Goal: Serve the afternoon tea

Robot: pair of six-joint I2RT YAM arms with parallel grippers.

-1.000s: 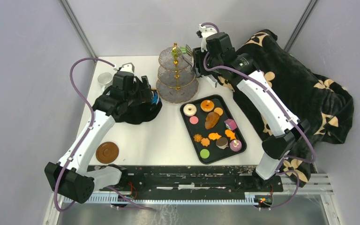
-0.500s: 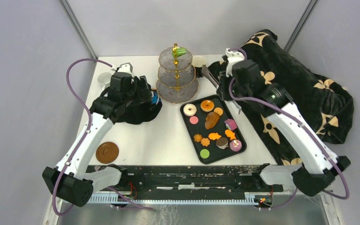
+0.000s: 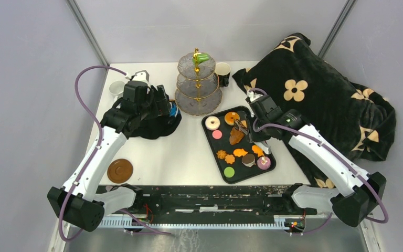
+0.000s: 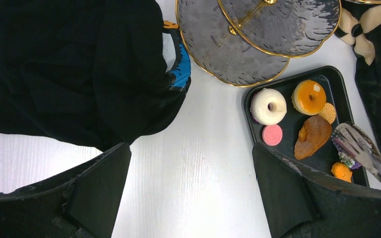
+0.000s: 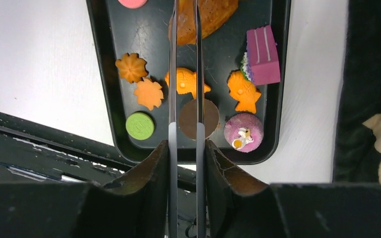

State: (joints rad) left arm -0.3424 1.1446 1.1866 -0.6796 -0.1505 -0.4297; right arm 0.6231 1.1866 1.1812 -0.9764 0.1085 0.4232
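Observation:
The treats lie on a black tray: a white donut, an orange donut, a brown pastry, a green disc and a purple cube. My right gripper is shut on metal tongs. Their two blades reach out over the tray, a narrow gap apart, with the tips near the brown pastry. One green treat sits on the top tier of the glass stand. My left gripper hangs open over bare table beside a black cloth.
A black blanket with cream flowers fills the right side, close to the tray. A dark cup stands behind the stand, a white cup at the far left, and a brown saucer near the front left.
My right arm has swung from the top tier of the stand down over the tray, tongs still in its grip. The green treat stays on the top tier. The left arm has barely moved.

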